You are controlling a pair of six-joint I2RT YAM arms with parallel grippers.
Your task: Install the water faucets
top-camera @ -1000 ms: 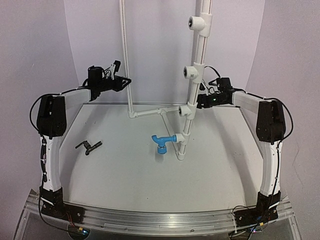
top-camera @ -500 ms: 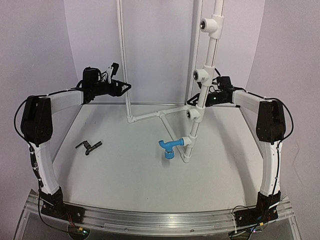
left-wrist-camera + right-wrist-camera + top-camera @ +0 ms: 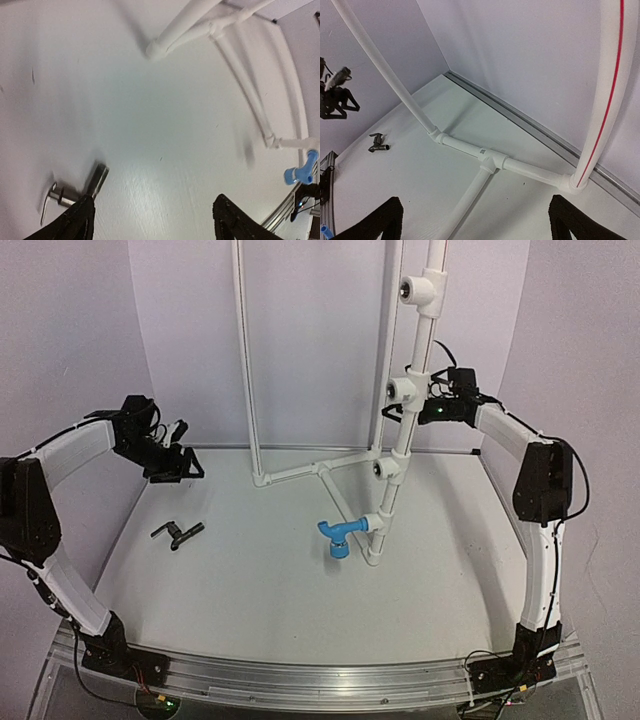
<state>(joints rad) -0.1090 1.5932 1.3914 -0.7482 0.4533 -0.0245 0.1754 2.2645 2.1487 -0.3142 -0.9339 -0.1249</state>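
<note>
Overhead, white table [image 3: 250, 620] carries a white pipe frame [image 3: 398, 455] with tee sockets up its right post. Left gripper [image 3: 155, 222] hovers over the table's left side, jaws wide apart, empty. Right gripper [image 3: 477, 222] sits high beside the post, jaws also spread wide, empty. Blue faucet [image 3: 338, 535] is fitted at the lowest tee. Black faucet [image 3: 177, 533] lies loose on the table below the left gripper, not touching it.

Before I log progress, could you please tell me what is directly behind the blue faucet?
Behind the blue faucet is the frame's white floor pipe; to the faucet's right is the lowest white tee fitting on the upright pipe, joined to it. Its inlet end is hidden inside the fitting, so how deep it sits cannot be seen.
</note>
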